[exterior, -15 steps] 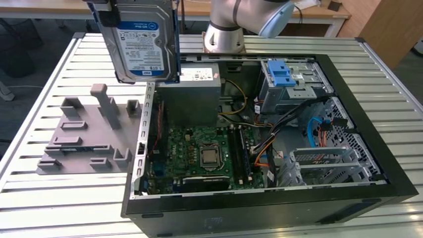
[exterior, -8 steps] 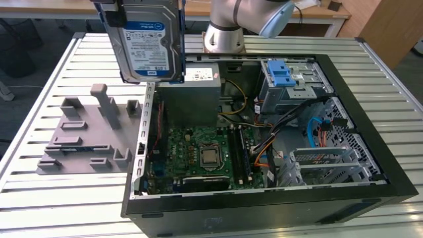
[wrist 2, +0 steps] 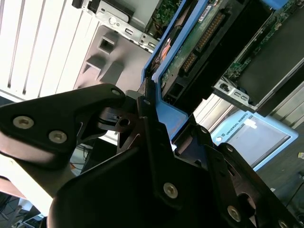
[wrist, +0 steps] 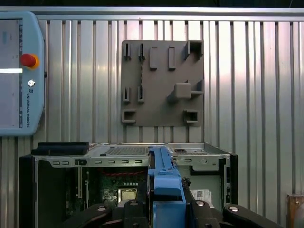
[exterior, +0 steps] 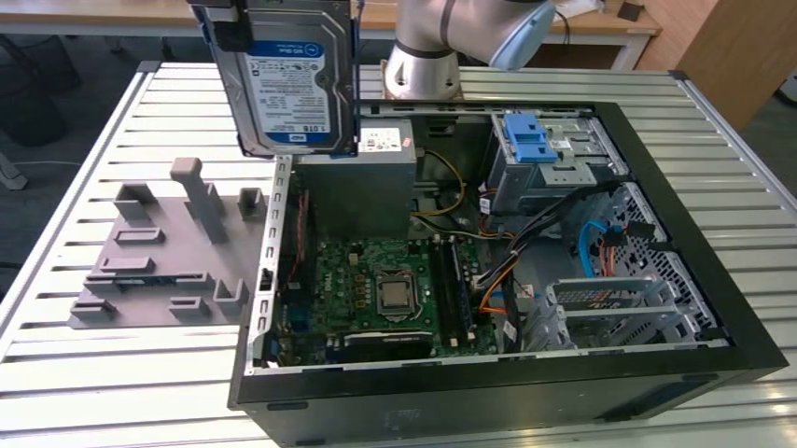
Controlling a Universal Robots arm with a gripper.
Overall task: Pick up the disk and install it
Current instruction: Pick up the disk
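Fingers (wrist 2: 151,128) hold the disk (exterior: 293,84) above the case (exterior: 498,387) (motherboard (exterior: 373,280) inside).

Disk (exterior: 289,84) silver, blue-white label, blue carrier; fixture plate (exterior: 168,245) grey; motherboard (exterior: 373,271) green; table (exterior: 125,373) ribbed white.

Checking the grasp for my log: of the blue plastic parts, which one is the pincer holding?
The blue carrier framing the disk, clamped in the pincer; the ridged blue latch sits on the drive cage inside the case.
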